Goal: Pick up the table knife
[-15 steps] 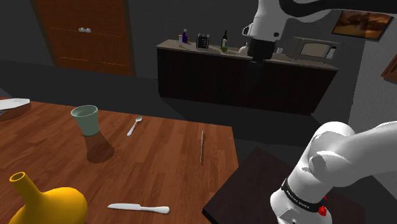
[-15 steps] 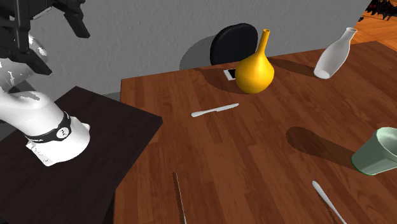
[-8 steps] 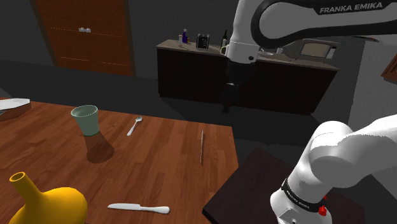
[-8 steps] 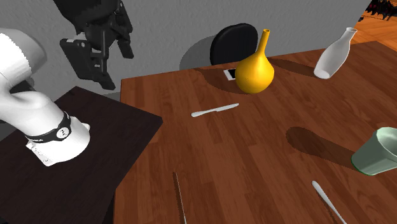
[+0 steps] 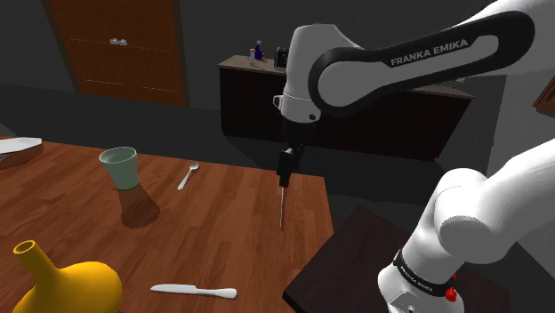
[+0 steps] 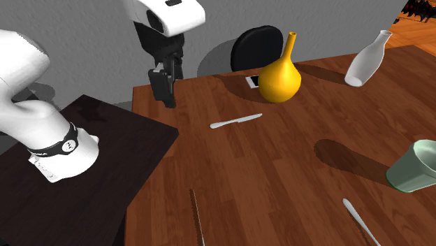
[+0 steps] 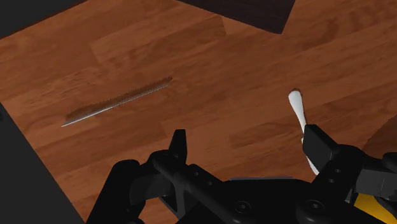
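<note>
The table knife is white and lies flat on the wooden table, beside a yellow vase. It is also seen in the second exterior view as the knife. My gripper hangs above the table near its edge by the stand, well short of the knife. In the second exterior view the gripper is over the table's corner. In the wrist view the gripper is open and empty, and one of its fingers partly hides the white knife.
A thin dark serrated blade lies under the gripper. A spoon and a pale green cup stand farther in. A white bottle and a black chair sit beyond the vase. The dark stand adjoins the table.
The arm has swung down and toward the shoulder view's left. The gripper went from high over the stand to just above the table's edge.
</note>
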### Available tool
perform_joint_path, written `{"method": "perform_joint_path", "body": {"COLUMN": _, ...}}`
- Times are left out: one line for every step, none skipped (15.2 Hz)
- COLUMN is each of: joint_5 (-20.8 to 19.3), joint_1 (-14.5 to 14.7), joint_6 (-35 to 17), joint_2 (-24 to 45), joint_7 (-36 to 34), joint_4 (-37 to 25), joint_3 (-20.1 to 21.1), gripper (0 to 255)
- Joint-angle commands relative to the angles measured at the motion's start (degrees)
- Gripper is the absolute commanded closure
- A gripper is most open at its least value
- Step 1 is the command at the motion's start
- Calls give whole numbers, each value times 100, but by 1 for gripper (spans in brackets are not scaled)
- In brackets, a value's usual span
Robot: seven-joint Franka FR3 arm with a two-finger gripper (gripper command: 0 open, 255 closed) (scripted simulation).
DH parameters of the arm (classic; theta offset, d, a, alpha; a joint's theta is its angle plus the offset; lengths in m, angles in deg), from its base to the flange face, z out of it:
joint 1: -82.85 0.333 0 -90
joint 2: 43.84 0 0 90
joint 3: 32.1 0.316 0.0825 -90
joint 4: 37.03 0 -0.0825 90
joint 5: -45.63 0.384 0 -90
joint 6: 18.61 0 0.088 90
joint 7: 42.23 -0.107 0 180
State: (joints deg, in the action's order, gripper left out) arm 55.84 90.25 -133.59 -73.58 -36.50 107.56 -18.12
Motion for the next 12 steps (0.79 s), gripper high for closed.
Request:
{"method": "perform_joint_path", "body": {"joint_5": 15, "joint_1": 63, "joint_6": -430, "joint_2": 346, "joint_7": -62, "joint_4": 58, "joint_3": 179, "gripper": 0}}
{"method": "perform_joint_path", "body": {"joint_5": 4, "joint_1": 88, "joint_6": -610, "joint_2": 534, "joint_7": -104, "joint_4": 43, "joint_3": 267, "gripper": 0}}
{"method": "perform_joint_path", "body": {"joint_5": -14, "joint_1": 108, "joint_6": -788, "joint_2": 726, "joint_7": -150, "joint_4": 20, "joint_3": 357, "gripper": 0}}
{"method": "perform_joint_path", "body": {"joint_5": -43, "joint_1": 126, "joint_6": -963, "joint_2": 925, "joint_7": -201, "joint_4": -10, "joint_3": 447, "gripper": 0}}
{"method": "perform_joint_path", "body": {"joint_5": -83, "joint_1": 141, "joint_6": -1135, "joint_2": 1128, "joint_7": -258, "joint_4": -47, "joint_3": 534, "gripper": 0}}
{"method": "perform_joint_path", "body": {"joint_5": -135, "joint_1": 152, "joint_6": -1303, "joint_2": 1337, "joint_7": -322, "joint_4": -90, "joint_3": 622, "gripper": 0}}
{"method": "perform_joint_path", "body": {"joint_5": -201, "joint_1": 162, "joint_6": -1467, "joint_2": 1550, "joint_7": -393, "joint_4": -141, "joint_3": 707, "gripper": 0}}
{"method": "perform_joint_path", "body": {"joint_5": -281, "joint_1": 171, "joint_6": -1626, "joint_2": 1768, "joint_7": -473, "joint_4": -199, "joint_3": 790, "gripper": 0}}
{"method": "perform_joint_path", "body": {"joint_5": -378, "joint_1": 180, "joint_6": -1780, "joint_2": 1990, "joint_7": -561, "joint_4": -263, "joint_3": 869, "gripper": 0}}
{"method": "perform_joint_path", "body": {"joint_5": -490, "joint_1": 189, "joint_6": -1928, "joint_2": 2217, "joint_7": -660, "joint_4": -334, "joint_3": 943, "gripper": 0}}
{"method": "perform_joint_path", "body": {"joint_5": -620, "joint_1": 200, "joint_6": -2069, "joint_2": 2447, "joint_7": -768, "joint_4": -413, "joint_3": 1010, "gripper": 0}}
{"method": "perform_joint_path", "body": {"joint_5": -768, "joint_1": 214, "joint_6": -2202, "joint_2": 2681, "joint_7": -887, "joint_4": -498, "joint_3": 1071, "gripper": 0}}
